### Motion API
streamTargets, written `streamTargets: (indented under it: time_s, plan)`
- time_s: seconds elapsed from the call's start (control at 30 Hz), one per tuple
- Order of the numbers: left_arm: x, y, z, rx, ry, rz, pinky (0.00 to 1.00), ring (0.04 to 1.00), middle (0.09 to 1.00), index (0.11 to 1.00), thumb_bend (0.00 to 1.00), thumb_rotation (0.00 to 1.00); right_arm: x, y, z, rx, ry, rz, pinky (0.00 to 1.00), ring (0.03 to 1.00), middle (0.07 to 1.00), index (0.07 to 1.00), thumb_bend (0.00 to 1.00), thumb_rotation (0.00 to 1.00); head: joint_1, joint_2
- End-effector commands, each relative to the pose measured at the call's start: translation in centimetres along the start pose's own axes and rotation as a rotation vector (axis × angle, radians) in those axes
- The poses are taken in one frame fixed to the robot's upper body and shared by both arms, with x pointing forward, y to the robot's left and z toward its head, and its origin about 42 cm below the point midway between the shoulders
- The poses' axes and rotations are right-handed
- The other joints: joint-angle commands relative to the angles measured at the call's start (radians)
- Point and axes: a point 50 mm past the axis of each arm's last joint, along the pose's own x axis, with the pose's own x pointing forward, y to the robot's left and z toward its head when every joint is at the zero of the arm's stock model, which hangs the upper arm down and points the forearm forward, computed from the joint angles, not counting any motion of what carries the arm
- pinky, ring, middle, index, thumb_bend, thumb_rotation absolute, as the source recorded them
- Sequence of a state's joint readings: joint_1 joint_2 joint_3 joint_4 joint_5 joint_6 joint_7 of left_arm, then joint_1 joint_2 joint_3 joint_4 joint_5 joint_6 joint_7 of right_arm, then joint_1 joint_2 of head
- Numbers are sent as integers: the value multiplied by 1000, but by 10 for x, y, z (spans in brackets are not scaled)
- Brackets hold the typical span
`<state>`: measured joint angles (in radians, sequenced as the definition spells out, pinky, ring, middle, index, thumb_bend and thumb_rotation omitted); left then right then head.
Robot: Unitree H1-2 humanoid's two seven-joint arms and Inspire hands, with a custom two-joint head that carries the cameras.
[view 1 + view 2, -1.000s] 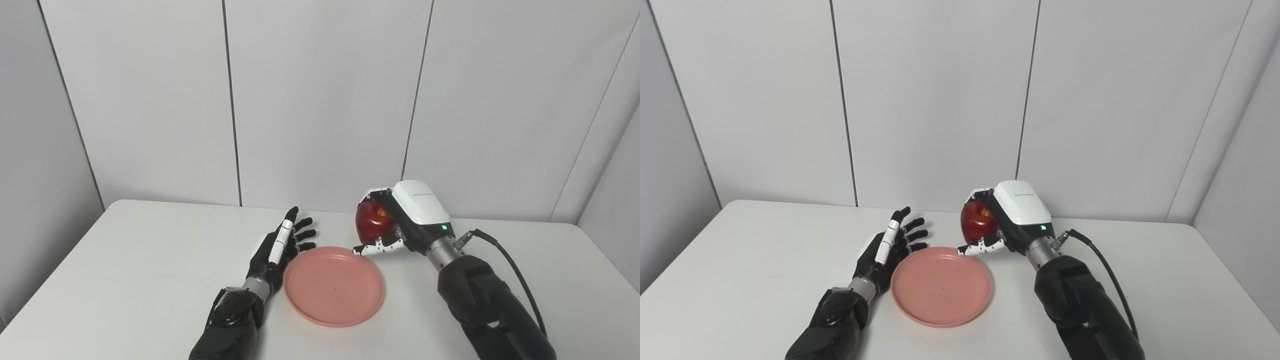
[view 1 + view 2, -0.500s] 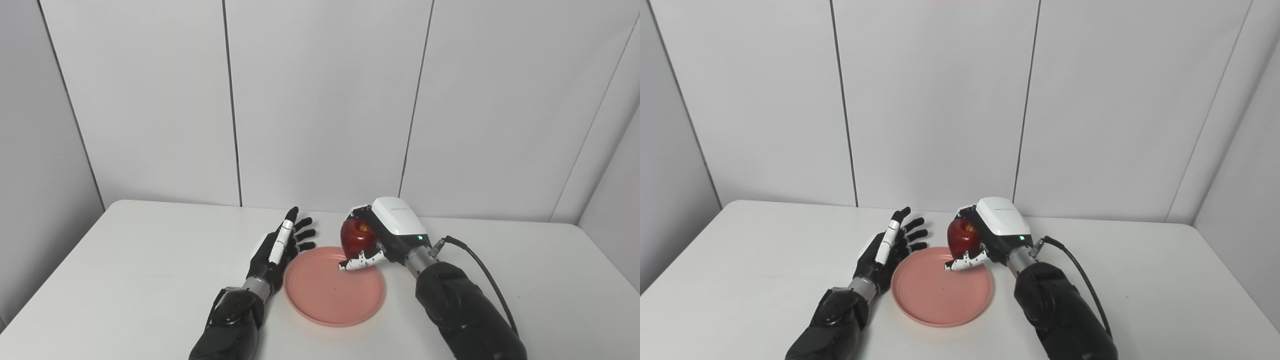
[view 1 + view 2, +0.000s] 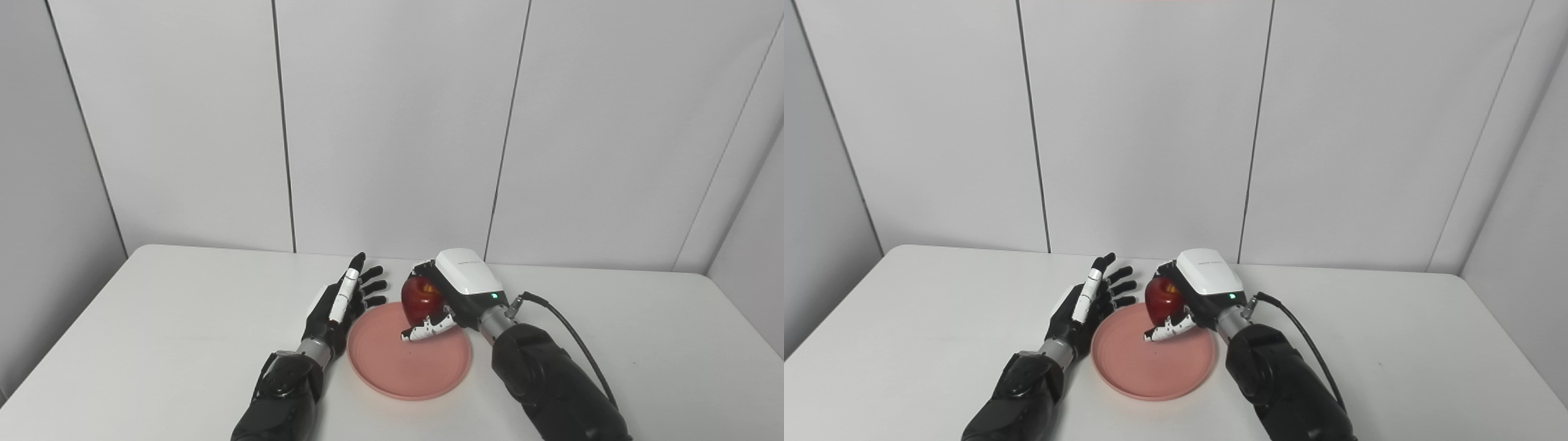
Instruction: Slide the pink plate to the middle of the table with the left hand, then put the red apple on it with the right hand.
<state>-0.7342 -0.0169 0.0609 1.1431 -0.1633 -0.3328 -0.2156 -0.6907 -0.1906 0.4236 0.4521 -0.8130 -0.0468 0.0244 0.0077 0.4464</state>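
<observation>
The round pink plastic plate (image 3: 409, 358) lies mid-table; sliding looks done. My left hand (image 3: 343, 303) rests empty, fingers spread, just beside its left rim. My right hand (image 3: 450, 300) grips the glossy red apple (image 3: 420, 297) above the plate's far part. Lowering and release remain.

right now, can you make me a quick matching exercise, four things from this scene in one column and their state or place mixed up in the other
Things:
1. left hand
2. right hand
3. red apple
4. pink plate

States:
a. lying flat on the white table
b. open, beside the plate's left rim
c. shut on the fruit
d. held above the plate

Pairs: 1-b, 2-c, 3-d, 4-a
</observation>
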Motion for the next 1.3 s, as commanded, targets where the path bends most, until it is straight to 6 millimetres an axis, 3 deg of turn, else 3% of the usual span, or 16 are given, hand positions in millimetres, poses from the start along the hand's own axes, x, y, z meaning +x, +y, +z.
streamTargets:
  time_s: [0.0, 0.6, 1.27]
  plan:
    - [-41, -2, -74, -59, 276, 37, 761, 839, 892, 984, 771, 917, 20, -36, 16, -17, -59, -87, 121, 178, 261, 494, 508, 155, 2, 1]
    - [-40, -3, -73, -69, 275, 44, 755, 827, 869, 975, 770, 897, 20, -21, 28, -9, -75, -36, 148, 208, 296, 495, 508, 156, 7, 3]
    - [-39, -3, -72, -64, 277, 41, 761, 825, 878, 977, 774, 886, 14, 4, 18, -21, -60, 16, 158, 221, 318, 496, 508, 158, 10, 7]
